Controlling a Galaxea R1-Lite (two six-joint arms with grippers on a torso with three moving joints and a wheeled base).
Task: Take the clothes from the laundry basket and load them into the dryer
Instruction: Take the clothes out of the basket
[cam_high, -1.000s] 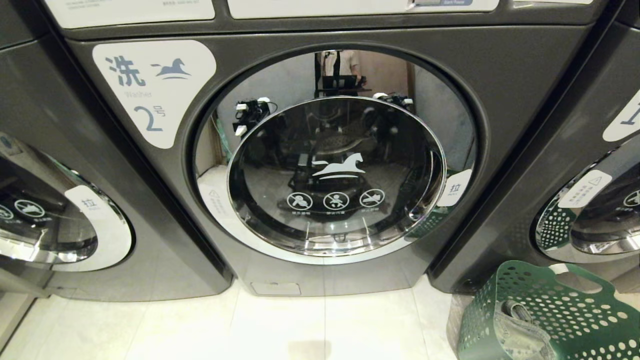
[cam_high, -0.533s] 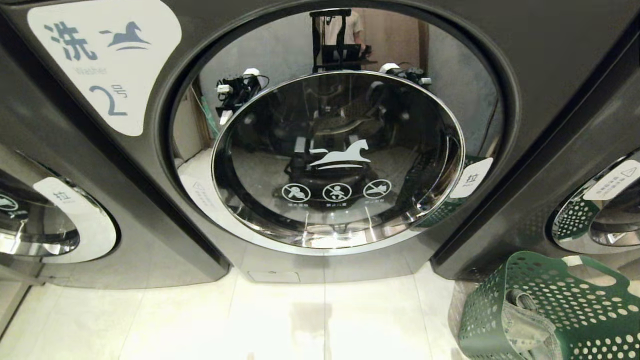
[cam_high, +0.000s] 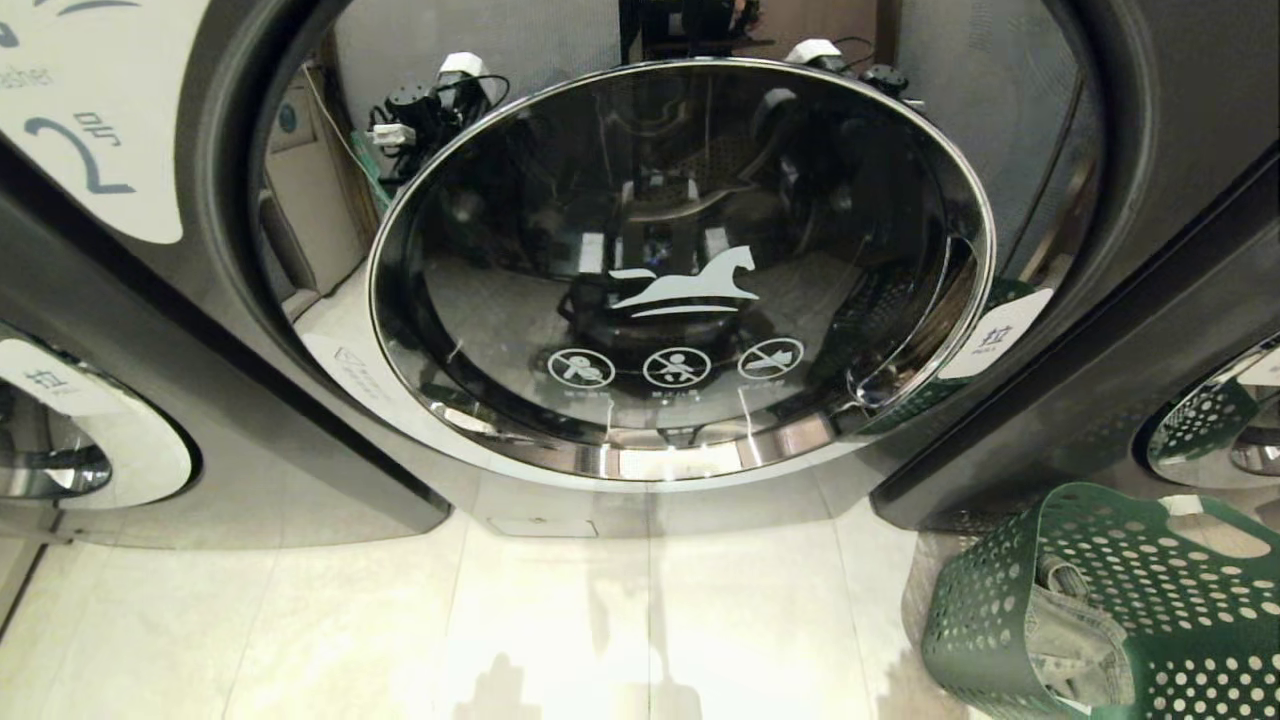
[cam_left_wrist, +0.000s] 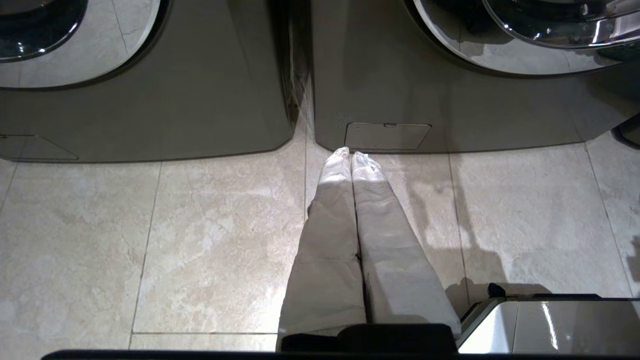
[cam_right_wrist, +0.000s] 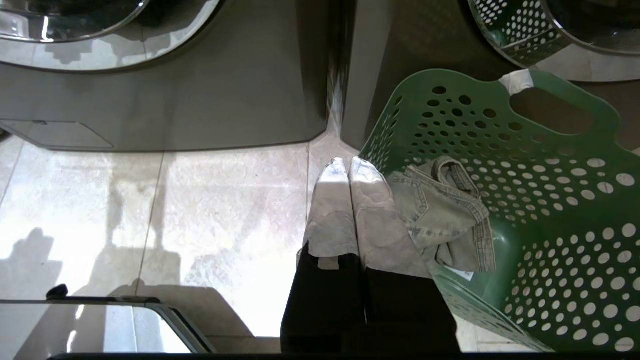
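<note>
The washer (cam_high: 680, 270) fills the head view, its round glass door shut. A green perforated laundry basket (cam_high: 1100, 600) stands on the floor at the lower right, with the crumpled grey-green denim clothes (cam_high: 1075, 640) inside. Neither arm shows directly in the head view. In the left wrist view my left gripper (cam_left_wrist: 350, 156) hangs shut and empty over the tiles by the washer's base (cam_left_wrist: 450, 100). In the right wrist view my right gripper (cam_right_wrist: 348, 162) is shut and empty, just beside the basket (cam_right_wrist: 525, 150) and apart from the clothes (cam_right_wrist: 445, 210).
Similar machines stand on the left (cam_high: 80, 440) and right (cam_high: 1200, 400) of the washer. Pale floor tiles (cam_high: 650, 620) lie in front. My base's corner (cam_left_wrist: 550, 325) shows in both wrist views. The door glass mirrors my arms and a person behind.
The whole head view has shifted: the camera has come lower and closer, so the door looks larger and the panel above it has left view. Nothing itself moved.
</note>
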